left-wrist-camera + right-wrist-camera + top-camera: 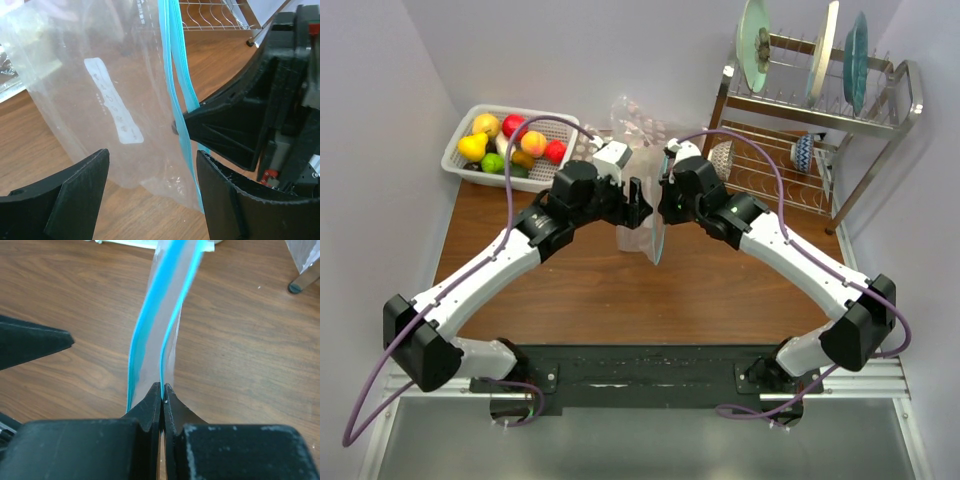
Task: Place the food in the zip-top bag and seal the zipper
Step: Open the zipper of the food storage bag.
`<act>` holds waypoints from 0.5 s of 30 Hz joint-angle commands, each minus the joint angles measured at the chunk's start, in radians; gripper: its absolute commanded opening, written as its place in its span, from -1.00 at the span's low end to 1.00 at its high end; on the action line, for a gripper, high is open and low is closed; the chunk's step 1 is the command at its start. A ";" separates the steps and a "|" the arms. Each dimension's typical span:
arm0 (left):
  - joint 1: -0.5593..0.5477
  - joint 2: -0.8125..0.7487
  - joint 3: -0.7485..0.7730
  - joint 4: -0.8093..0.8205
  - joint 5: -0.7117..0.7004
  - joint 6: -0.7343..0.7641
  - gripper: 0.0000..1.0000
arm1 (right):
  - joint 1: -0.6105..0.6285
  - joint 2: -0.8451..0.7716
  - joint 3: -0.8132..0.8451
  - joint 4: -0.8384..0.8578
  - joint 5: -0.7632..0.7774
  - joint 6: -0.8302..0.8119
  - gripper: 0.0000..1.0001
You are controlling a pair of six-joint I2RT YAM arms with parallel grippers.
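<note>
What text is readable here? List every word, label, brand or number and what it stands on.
On the zip-top bag, a white patch: faint marks, too blurred to read.
Near its top edge, dark print: too small to read.
No other text in any view.

Clear zip-top bag with light-blue zipper at centre; red, yellow, green food in white mesh basket upper left; brown wood-grain table.

A lab test booth: plain walls, wooden table, dish rack.
</note>
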 commanded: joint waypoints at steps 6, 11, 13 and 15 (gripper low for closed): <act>-0.011 0.051 0.133 -0.040 -0.042 0.025 0.48 | 0.009 -0.024 0.092 -0.036 -0.035 0.000 -1.00; -0.013 0.054 0.162 -0.027 -0.041 0.011 0.48 | 0.009 -0.022 0.104 -0.045 -0.034 0.002 -1.00; -0.011 0.074 0.180 -0.042 -0.059 0.008 0.43 | 0.009 -0.025 0.101 -0.041 -0.038 0.005 -1.00; -0.011 0.089 0.193 -0.050 -0.070 0.008 0.39 | 0.009 -0.036 0.097 -0.034 -0.043 0.010 -1.00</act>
